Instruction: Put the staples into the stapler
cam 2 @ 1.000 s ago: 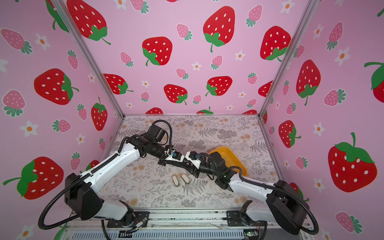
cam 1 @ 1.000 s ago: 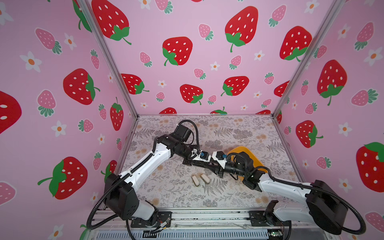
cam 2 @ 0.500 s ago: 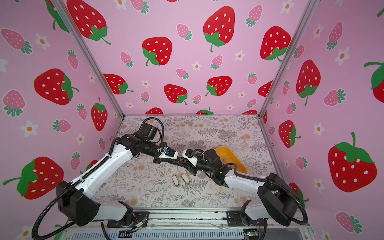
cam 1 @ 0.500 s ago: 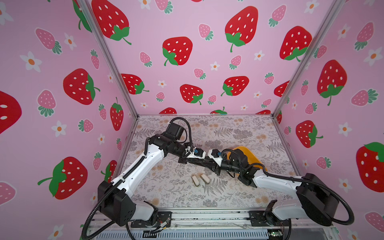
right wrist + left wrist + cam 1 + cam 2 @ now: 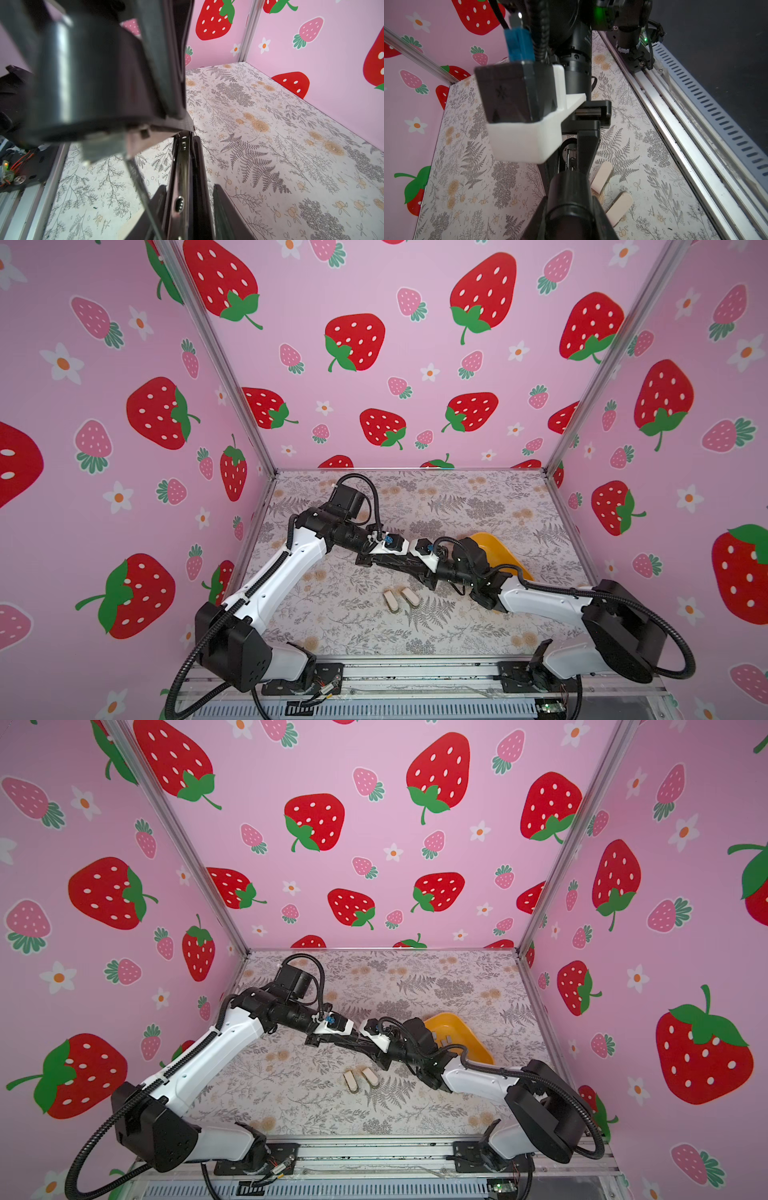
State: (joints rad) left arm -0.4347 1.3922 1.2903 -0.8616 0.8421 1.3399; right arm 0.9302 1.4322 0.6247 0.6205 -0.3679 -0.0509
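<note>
The left end effector (image 5: 374, 558) is clamped on one end of the black stapler (image 5: 395, 562), which is held above the bench (image 5: 332, 614). The right end effector (image 5: 417, 568) straddles the other end, but I cannot tell whether it grips. The staples (image 5: 444, 1040) lie in the yellow tray (image 5: 478, 1048) at the right.

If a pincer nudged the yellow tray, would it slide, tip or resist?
The yellow tray looks like thin plastic, so it is probably light and should slide easily on the smooth printed table. Its low, wide shape makes tipping unlikely. The staples seem to lie loose inside and may shift.
</note>
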